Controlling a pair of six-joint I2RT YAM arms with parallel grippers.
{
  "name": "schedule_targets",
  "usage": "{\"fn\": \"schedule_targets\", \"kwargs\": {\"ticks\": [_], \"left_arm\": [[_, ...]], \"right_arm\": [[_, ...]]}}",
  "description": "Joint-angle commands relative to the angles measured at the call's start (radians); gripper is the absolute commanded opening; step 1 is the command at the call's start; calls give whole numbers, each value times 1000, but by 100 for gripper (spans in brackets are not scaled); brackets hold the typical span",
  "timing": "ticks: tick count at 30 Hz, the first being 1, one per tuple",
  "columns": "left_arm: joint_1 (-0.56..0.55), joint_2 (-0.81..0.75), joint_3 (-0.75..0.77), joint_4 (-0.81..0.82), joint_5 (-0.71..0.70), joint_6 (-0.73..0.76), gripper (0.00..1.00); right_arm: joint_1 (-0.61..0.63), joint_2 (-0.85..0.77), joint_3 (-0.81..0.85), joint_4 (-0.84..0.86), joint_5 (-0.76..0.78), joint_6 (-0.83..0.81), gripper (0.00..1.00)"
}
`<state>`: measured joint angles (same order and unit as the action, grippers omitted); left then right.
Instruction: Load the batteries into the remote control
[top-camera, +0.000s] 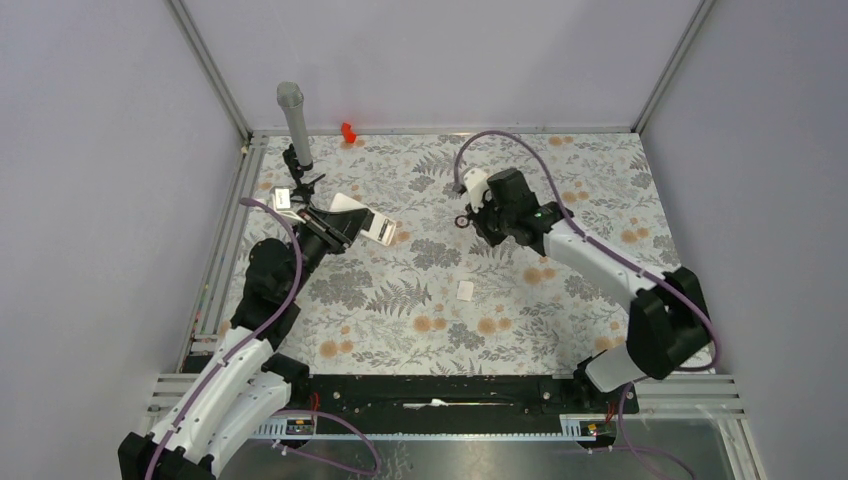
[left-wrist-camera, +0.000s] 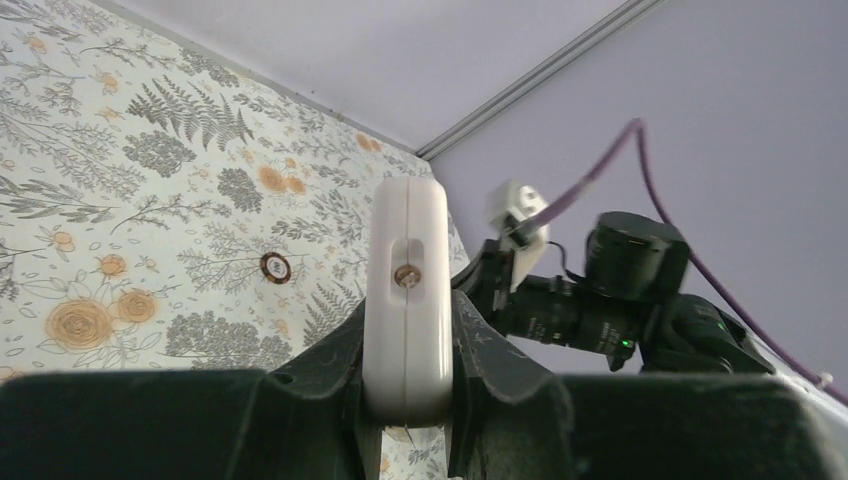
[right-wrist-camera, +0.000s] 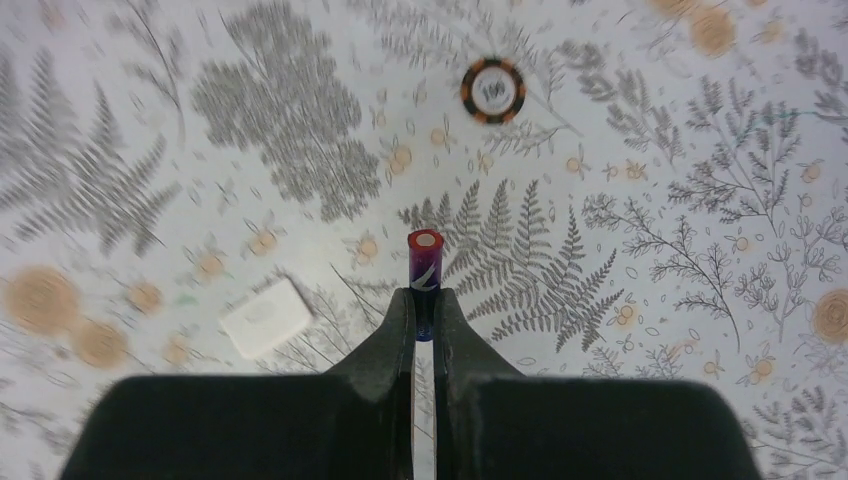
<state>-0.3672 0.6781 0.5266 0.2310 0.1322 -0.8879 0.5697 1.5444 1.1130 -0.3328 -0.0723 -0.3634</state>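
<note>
My left gripper (top-camera: 355, 222) is shut on the white remote control (top-camera: 381, 230) and holds it above the floral mat at the left. In the left wrist view the remote (left-wrist-camera: 405, 300) stands end-on between the fingers (left-wrist-camera: 335, 370), with a small brass contact in a slot on its end. My right gripper (right-wrist-camera: 424, 310) is shut on the purple battery (right-wrist-camera: 424, 268), whose tip sticks out past the fingertips, above the mat. In the top view the right gripper (top-camera: 472, 216) is to the right of the remote, apart from it. The dark battery is not in view.
The small flat white cover piece (top-camera: 465, 290) lies on the mat mid-table and also shows in the right wrist view (right-wrist-camera: 265, 317). An orange and black chip (right-wrist-camera: 492, 90) lies on the mat. A grey post (top-camera: 293, 120) stands back left, a red object (top-camera: 348, 131) at the back edge.
</note>
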Motion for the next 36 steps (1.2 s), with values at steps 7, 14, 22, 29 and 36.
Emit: {"fn": "schedule_targets", "kwargs": {"ticks": [7, 14, 22, 29, 36], "left_arm": [[6, 100, -14, 245, -15, -140, 0], [6, 264, -69, 554, -6, -233, 0], [5, 372, -58, 575, 14, -325, 0], [5, 370, -23, 437, 45, -356, 0], [4, 409, 40, 336, 106, -333, 0]], "right_arm": [[-1, -200, 54, -11, -27, 683, 0], [-1, -237, 47, 73, -196, 1176, 0], [2, -194, 126, 29, -206, 1442, 0], [21, -165, 151, -15, -242, 1598, 0], [81, -94, 201, -31, -290, 1669, 0]]}}
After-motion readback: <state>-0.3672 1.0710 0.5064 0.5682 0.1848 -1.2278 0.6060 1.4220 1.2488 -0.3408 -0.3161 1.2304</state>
